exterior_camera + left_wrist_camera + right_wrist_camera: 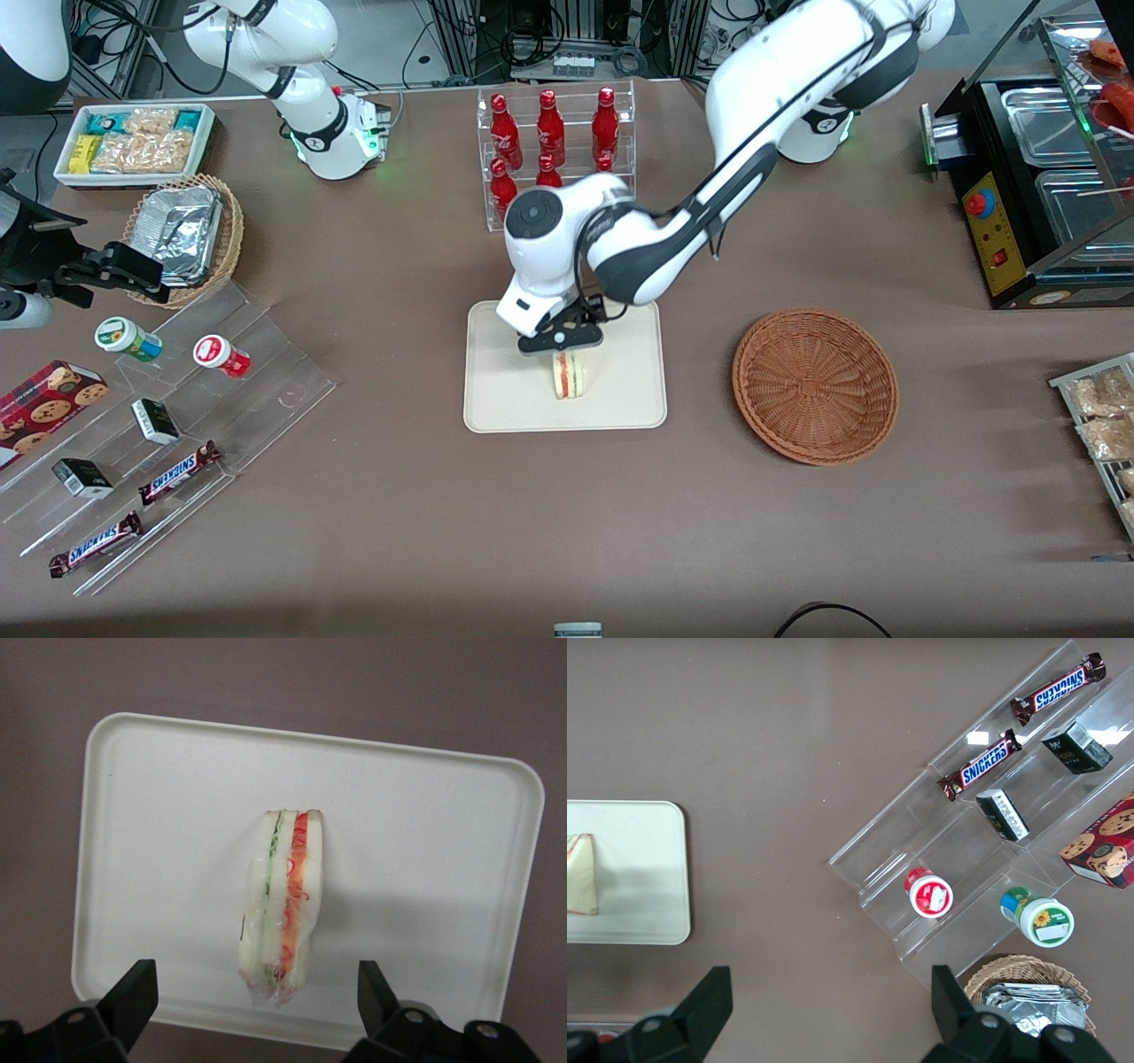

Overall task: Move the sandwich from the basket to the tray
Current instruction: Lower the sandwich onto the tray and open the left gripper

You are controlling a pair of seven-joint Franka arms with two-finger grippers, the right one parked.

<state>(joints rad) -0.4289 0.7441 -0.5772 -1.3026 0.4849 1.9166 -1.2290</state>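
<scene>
The sandwich stands on edge on the tray, bread faces upright, near the middle of the tray; the wrist view shows it roughly central on the tray, wrapped in clear film, with green and red filling layers showing along its edge.

Handling, as a judgement: the item is light, soft and easily crushed; the film is likely slippery; the wedge is narrow at its base and may tip if nudged. The sound place to take hold is across the two flat bread faces, at mid-height, with light force; pressure on the filling edge would squeeze the layers apart.

The end effector sits directly above the sandwich, farther from the front camera than its lower edge; its fingers are spread wide, one on each side of the sandwich, clear of both bread faces; nothing is gripped. In the front view the top of the sandwich lies just below the finger tips; the fingers are well above it, without contact.

The basket lies on the bench toward the working arm's end, well apart from the tray; it holds nothing. The placing appears done; a straight upward withdrawal would avoid toppling the wedge.
</scene>
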